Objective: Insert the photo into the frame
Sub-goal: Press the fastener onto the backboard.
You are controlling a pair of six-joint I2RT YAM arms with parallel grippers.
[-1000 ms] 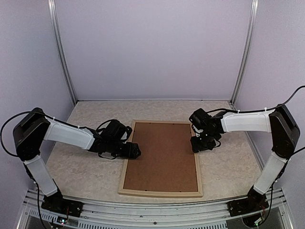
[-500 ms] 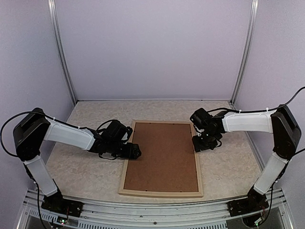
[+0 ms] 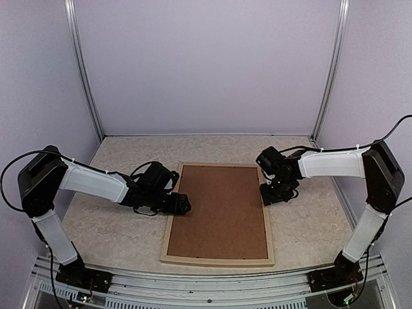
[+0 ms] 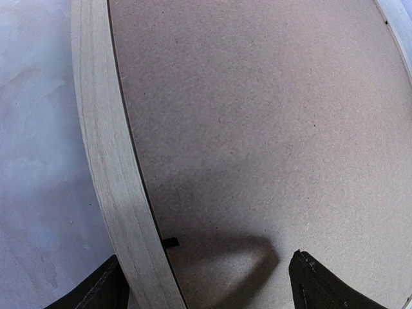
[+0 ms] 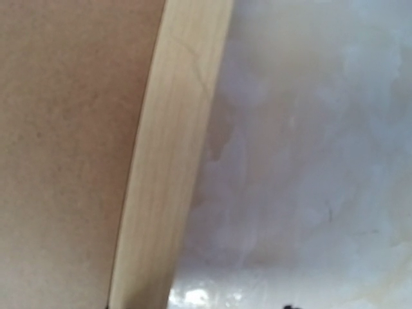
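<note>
The frame (image 3: 215, 261) of pale wood lies flat in the middle of the table, filled by a brown backing board (image 3: 219, 209). The photo is hidden or out of view. My left gripper (image 3: 180, 205) is low over the frame's left rail. In the left wrist view it (image 4: 206, 280) is open, with the rail (image 4: 106, 161) running past the left fingertip and the board (image 4: 257, 129) beneath. My right gripper (image 3: 267, 194) is at the right rail. In the right wrist view only specks of its fingertips show at the bottom edge, apart, with the rail (image 5: 167, 161) between them.
A small black tab (image 4: 169, 243) sticks out from the left rail's inner edge onto the board. Marbled tabletop (image 5: 309, 161) lies on both sides of the frame. Pale walls and metal posts (image 3: 87, 84) close in the back and sides.
</note>
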